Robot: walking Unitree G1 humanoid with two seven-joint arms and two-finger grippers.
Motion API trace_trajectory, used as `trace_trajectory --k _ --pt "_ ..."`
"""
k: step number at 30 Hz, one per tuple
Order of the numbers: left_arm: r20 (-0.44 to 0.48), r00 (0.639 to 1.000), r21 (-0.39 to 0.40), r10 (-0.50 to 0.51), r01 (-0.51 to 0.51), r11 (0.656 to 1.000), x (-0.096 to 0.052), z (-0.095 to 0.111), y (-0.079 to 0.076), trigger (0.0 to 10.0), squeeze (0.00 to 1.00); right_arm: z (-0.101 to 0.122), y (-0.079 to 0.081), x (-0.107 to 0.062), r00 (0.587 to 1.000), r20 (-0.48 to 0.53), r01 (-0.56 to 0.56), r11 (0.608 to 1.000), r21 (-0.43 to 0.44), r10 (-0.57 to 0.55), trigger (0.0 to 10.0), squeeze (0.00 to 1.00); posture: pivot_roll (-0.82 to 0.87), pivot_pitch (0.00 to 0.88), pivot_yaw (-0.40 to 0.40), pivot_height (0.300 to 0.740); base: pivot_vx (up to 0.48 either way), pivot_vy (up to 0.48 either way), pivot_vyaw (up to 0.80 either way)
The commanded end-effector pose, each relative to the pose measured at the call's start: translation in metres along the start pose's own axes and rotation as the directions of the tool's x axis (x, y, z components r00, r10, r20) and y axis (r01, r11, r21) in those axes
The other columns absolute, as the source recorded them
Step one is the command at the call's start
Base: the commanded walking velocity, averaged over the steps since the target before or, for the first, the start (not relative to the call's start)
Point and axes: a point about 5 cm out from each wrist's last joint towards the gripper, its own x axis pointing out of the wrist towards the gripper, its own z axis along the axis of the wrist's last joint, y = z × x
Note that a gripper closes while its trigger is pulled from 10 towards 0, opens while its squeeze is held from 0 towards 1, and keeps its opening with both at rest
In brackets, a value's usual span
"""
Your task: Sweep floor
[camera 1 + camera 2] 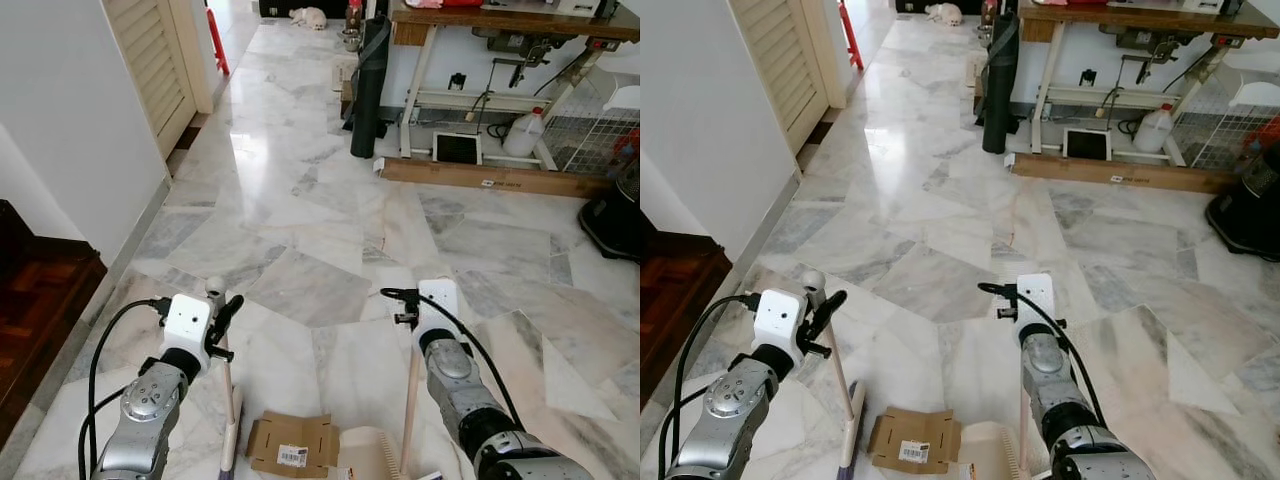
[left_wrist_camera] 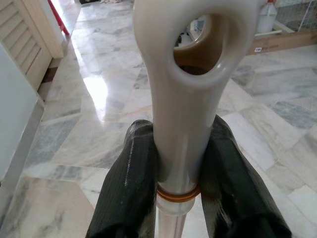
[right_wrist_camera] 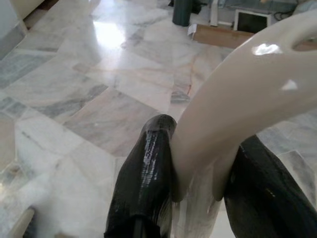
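My left gripper (image 1: 222, 318) is shut on the pale broom handle (image 1: 229, 385), just below its cream end with a hanging hole (image 2: 190, 89); both black fingers (image 2: 130, 188) press its sides. The broom head (image 1: 230, 448) rests on the marble floor. My right gripper (image 3: 198, 183) is shut on the curved cream top (image 3: 233, 99) of the dustpan's upright stick (image 1: 410, 400). The cream dustpan (image 1: 368, 452) sits on the floor between my arms. A flattened piece of brown cardboard (image 1: 293, 443) with a barcode label lies between the broom head and the dustpan.
Ahead on the right stand a work table (image 1: 500, 20), a dark rolled mat (image 1: 368, 85), a tablet (image 1: 457, 148), a plastic jug (image 1: 524, 132), a long cardboard box (image 1: 480, 176) and a black appliance (image 1: 612, 220). A louvered door (image 1: 150, 60) and dark wooden step (image 1: 40, 300) line the left.
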Motion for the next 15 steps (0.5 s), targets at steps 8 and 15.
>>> trace_trajectory --k 8,15 --pt "-0.002 1.0 -0.003 0.005 -0.005 1.0 0.002 0.0 0.002 10.0 0.0 -0.048 0.001 -0.014 0.968 -0.252 -0.017 1.0 -0.02 0.012 10.0 0.0 0.17 0.094 -0.003 0.74 0.0 0.0 0.0" --pt "0.021 0.999 0.011 0.046 -0.046 0.999 0.003 0.003 0.006 10.0 0.0 -0.029 -0.001 -0.009 0.991 -0.126 0.033 0.999 -0.024 -0.035 10.0 0.0 0.17 0.092 -0.003 0.74 0.0 0.0 0.0"
